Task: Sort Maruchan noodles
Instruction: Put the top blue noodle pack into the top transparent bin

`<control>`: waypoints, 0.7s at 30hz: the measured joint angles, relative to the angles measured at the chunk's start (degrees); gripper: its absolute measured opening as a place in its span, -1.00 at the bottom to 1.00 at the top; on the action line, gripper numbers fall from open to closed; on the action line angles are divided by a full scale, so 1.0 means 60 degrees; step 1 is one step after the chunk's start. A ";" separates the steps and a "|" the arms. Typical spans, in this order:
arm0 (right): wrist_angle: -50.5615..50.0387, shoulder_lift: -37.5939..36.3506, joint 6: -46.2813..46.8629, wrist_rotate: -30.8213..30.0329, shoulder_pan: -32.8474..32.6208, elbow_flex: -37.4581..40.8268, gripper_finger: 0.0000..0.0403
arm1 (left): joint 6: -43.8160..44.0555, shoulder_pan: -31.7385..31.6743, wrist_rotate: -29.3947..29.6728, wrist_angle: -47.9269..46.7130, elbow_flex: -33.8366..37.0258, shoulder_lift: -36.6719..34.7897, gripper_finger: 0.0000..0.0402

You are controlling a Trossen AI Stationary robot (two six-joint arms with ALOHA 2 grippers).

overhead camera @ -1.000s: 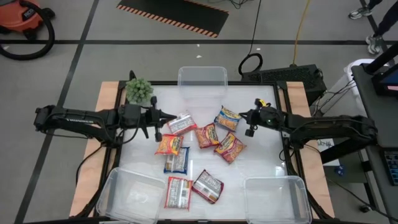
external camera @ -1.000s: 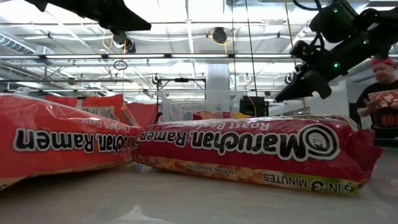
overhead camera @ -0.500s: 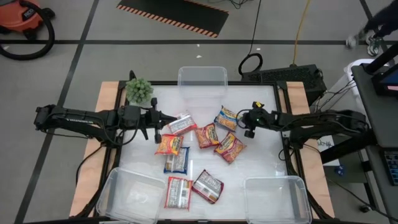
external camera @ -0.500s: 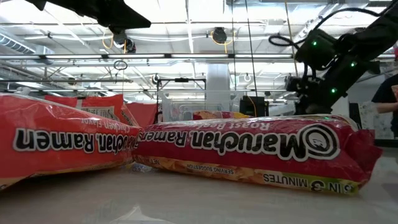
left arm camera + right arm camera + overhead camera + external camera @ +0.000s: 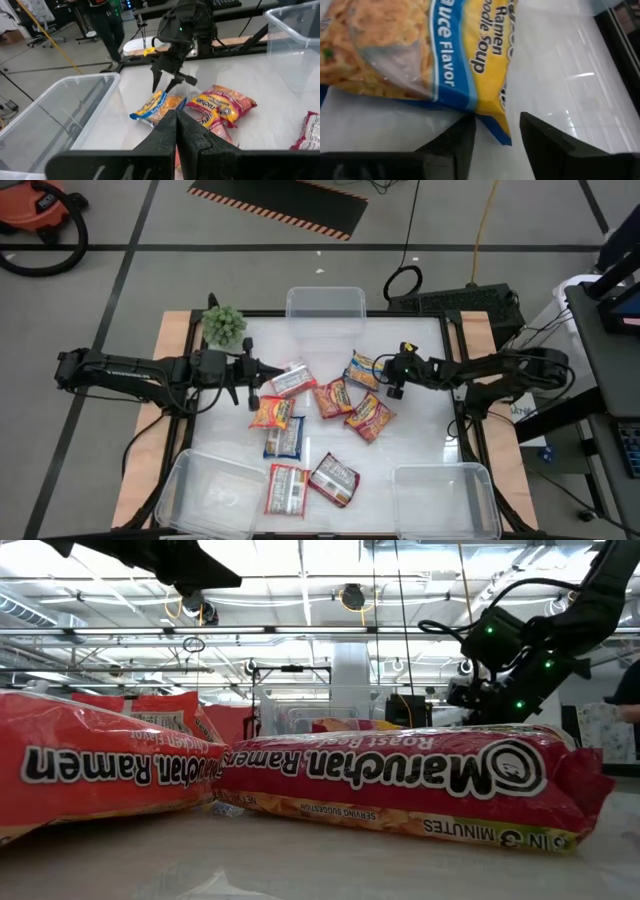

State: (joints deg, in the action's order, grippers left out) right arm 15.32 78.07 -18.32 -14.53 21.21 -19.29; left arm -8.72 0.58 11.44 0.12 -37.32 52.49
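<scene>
The right gripper hangs low over the white desk, its 2 dark fingers set a narrow gap apart with a packet's corner between them. Its wrist view alone shows what sits at the tips: the corner of a yellow-and-blue crinkly plastic noodle packet pointing into that gap, not gripped. From above, that same packet lies just beside the gripper, toward the desk's middle. The left wrist view shows this gripper from the front, fingers pointing down over the packet's end.

The left gripper waits with fingers pressed together, empty, near a red-and-white packet.

Only the high view counts the spread: 8 packets are visible there, 6 of them clustered at the desk's middle and 2 red-and-white ones nearer the front edge. The low view fills with those 2 red packets lying flat, the right arm above and behind them.

3 clear plastic tubs stand at the edges: 1 at the far edge, 1 at the front left corner, 1 at the front right corner. A green bushy plant sits at the far left corner. Bare desk lies between the right gripper and the front right tub.
</scene>
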 joint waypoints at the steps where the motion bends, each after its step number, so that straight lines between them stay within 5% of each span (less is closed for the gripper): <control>1: 0.0051 0.0023 -0.0084 0.0127 0.0002 0.0000 -0.32 | 0.0003 0.0000 0.0004 -0.0077 0.0000 0.0002 -0.97; 8: 0.0345 -0.0216 -0.0554 0.0286 -0.0026 0.0033 -0.93 | 0.0002 0.0000 0.0004 -0.0277 0.0004 0.0001 -0.97; 21: 0.1201 -0.1671 -0.1560 0.0140 -0.1035 -0.0157 -1.00 | 0.0044 0.0007 0.0004 -0.0280 0.0004 0.0000 -0.97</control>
State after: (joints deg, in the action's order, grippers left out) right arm 22.52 68.04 -27.69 -13.69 15.00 -20.23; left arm -8.46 0.62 11.46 -1.56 -37.30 52.49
